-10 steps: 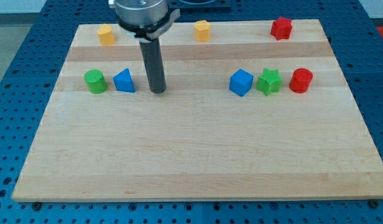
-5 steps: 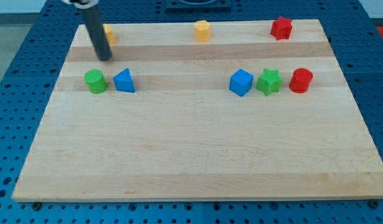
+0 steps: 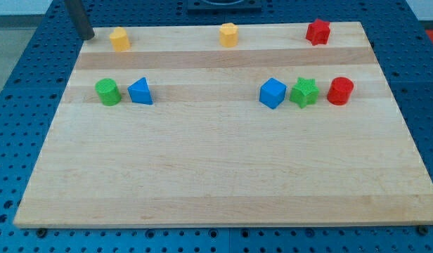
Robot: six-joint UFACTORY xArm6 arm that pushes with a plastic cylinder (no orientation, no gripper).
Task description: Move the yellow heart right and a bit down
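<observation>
The yellow heart (image 3: 119,39) sits on the wooden board (image 3: 216,176) near its top left corner. My tip (image 3: 85,36) is at the board's top left edge, just left of the yellow heart and apart from it by a small gap. The rod runs up out of the view's top.
A yellow hexagon block (image 3: 229,34) sits top centre and a red star (image 3: 318,31) top right. A green cylinder (image 3: 107,92) and a blue triangle (image 3: 140,91) sit at left. A blue cube (image 3: 272,93), a green star (image 3: 304,92) and a red cylinder (image 3: 340,91) stand in a row at right.
My tip has moved from right of the blue triangle up and left, past the yellow heart, to the board's top left edge. No block has moved.
</observation>
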